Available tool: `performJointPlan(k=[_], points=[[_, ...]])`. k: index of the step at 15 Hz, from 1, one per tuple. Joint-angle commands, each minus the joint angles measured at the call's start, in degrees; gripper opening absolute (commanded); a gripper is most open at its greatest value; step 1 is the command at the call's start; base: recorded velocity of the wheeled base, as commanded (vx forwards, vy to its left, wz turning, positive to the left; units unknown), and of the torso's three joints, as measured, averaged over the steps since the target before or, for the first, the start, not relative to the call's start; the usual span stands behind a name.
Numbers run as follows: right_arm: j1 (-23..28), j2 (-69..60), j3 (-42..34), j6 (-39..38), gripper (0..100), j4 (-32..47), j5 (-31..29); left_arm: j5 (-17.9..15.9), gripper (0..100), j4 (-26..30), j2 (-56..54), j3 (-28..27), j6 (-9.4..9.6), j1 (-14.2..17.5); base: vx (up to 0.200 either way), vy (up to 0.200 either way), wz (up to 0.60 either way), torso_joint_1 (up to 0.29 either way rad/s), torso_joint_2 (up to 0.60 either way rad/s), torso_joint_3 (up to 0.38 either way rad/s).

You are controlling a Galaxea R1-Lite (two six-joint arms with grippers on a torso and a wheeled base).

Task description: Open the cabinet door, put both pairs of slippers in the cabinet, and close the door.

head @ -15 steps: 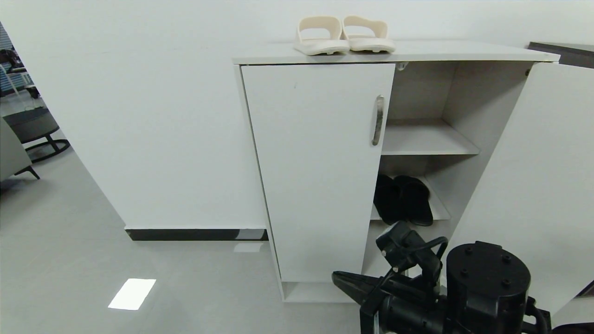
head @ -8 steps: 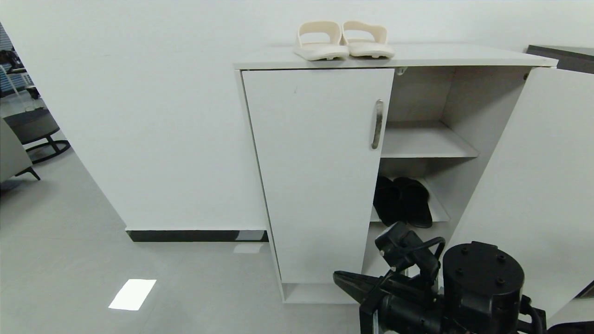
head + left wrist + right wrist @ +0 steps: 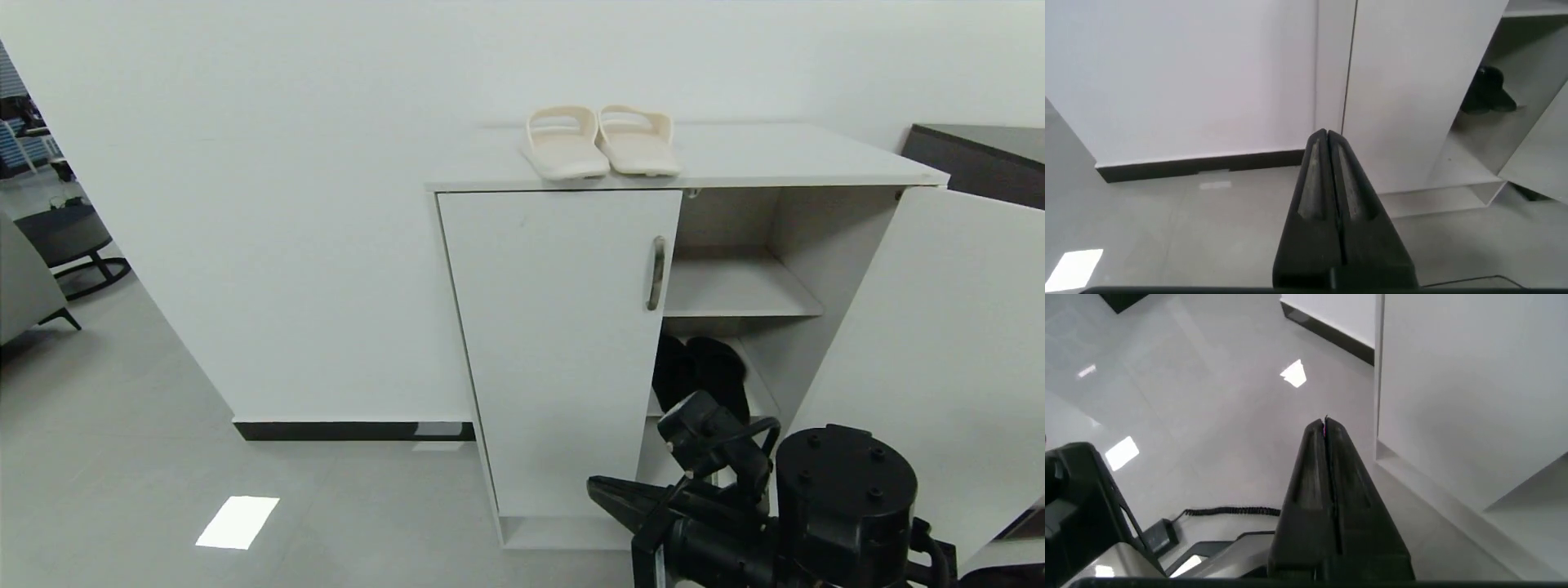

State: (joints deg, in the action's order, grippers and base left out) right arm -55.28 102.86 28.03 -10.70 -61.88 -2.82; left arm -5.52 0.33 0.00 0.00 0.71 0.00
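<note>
Half of the cabinet (image 3: pixel 775 155) interior is hidden behind the shut left door (image 3: pixel 563 351). The right door (image 3: pixel 939 343) stands swung wide and is cut off by the head view's edge. In the open half, the upper shelf (image 3: pixel 735 290) is bare. On the shelf below it lies the black pair of slippers (image 3: pixel 710 371), side by side. Their near ends are hidden behind the shut door's edge and a black arm in front, so how far they sit onto the shelf cannot be told. The compartment at the bottom is mostly blocked from sight. The cream pair of slippers (image 3: pixel 600 143) sits on the cabinet top, side by side, at its front edge above the shut door. The left gripper (image 3: pixel 1327 135) is clenched on nothing, out over the floor facing the cabinet. The right gripper (image 3: pixel 1325 425) is likewise pressed closed and empty, over the floor beside a white panel.
</note>
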Motion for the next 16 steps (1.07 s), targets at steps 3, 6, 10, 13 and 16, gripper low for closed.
performJointPlan(k=[3, 6, 10, 13, 16], points=[[0.3, 0.1, 0.4, 0.6, 0, 0.1, 0.0, 0.0, 0, 0.0, 0.1, 0.0, 0.0, 0.0, 0.0, 0.0, 0.0, 0.19, -0.47, -0.289], [0.9, 0.1, 0.4, 0.6, 0, 0.2, -0.1, 0.0, 0, 0.0, 0.1, 0.0, 0.0, 0.0, 0.0, 0.0, 0.0, 0.194, -0.48, -0.286], [0.9, 0.8, -0.4, 4.1, 100, 0.1, -0.1, 0.0, 0, 0.0, 0.1, 0.0, 0.0, 0.0, 0.0, 0.0, 0.0, 0.215, -0.49, -0.279], [1.0, 0.7, -0.3, 3.8, 100, -0.2, 0.1, 0.0, 0, 0.0, 0.1, 0.0, 0.0, 0.0, 0.0, 0.0, 0.0, 0.227, -0.51, -0.286], [1.0, 0.7, -0.3, 3.2, 100, -0.2, 0.1, 0.0, 0, 0.0, 0.1, 0.0, 0.0, 0.0, 0.0, 0.0, 0.0, 0.24, -0.53, -0.286]])
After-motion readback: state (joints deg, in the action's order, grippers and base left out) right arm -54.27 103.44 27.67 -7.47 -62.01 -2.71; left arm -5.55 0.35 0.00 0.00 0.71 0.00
